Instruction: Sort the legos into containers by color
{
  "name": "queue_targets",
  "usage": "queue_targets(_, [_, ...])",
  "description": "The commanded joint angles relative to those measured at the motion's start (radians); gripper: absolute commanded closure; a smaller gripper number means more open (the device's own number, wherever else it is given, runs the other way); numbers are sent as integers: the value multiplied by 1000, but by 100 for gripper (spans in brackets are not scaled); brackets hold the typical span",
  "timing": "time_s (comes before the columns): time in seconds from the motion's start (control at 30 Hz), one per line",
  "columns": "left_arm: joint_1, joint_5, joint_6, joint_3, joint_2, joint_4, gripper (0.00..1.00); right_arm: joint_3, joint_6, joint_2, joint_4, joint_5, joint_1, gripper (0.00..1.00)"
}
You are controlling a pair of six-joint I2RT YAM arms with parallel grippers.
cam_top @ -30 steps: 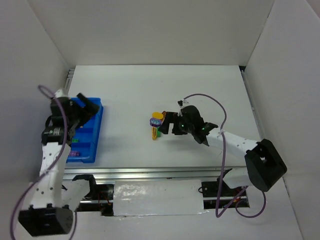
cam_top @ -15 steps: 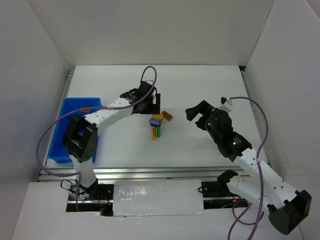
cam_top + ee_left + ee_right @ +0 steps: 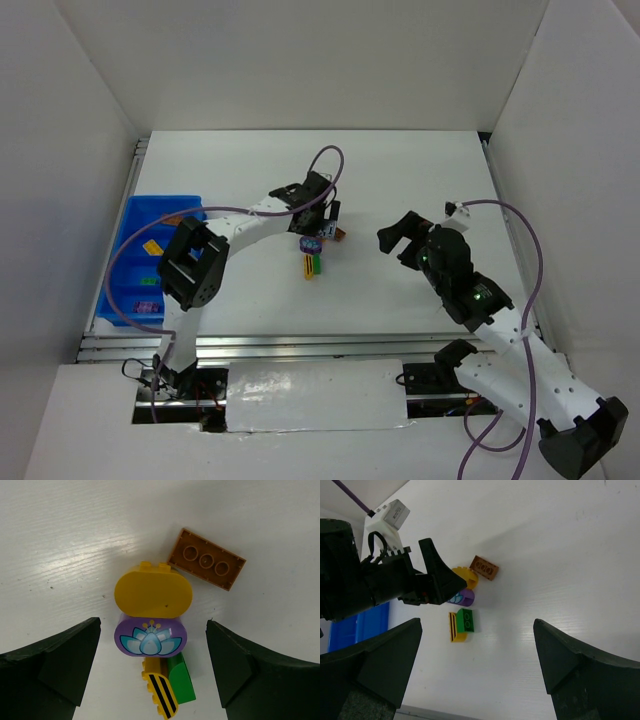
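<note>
Though a few small pieces already lie in compartments of the blue tray at the left, I'd say the sorting is only part done: five legos huddle mid-table. The left gripper hangs over them with its fingers spread wide. Between them lie the yellow brick and the purple brick, touching each other, neither gripped. The brown-orange plate lies just beyond. Rightward, the right gripper hovers spread too, holding nothing, well apart.
</note>
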Motion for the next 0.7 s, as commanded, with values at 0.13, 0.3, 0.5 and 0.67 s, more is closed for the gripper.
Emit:
queue_targets(0.13, [-18, -14, 26, -34, 52, 27, 2, -15, -38, 5, 35, -27, -7, 0])
queue_targets(0.3, [-18, -46, 34, -14, 91, 24, 6, -18, -42, 9, 50, -56, -7, 0])
queue_targets(0.5, [-18, -55, 46, 2, 108, 38, 16, -26, -48, 2, 50, -56, -7, 0])
queue_targets(0.67, [-12, -52, 49, -7, 105, 48, 42, -35, -53, -9, 47, -51, -7, 0])
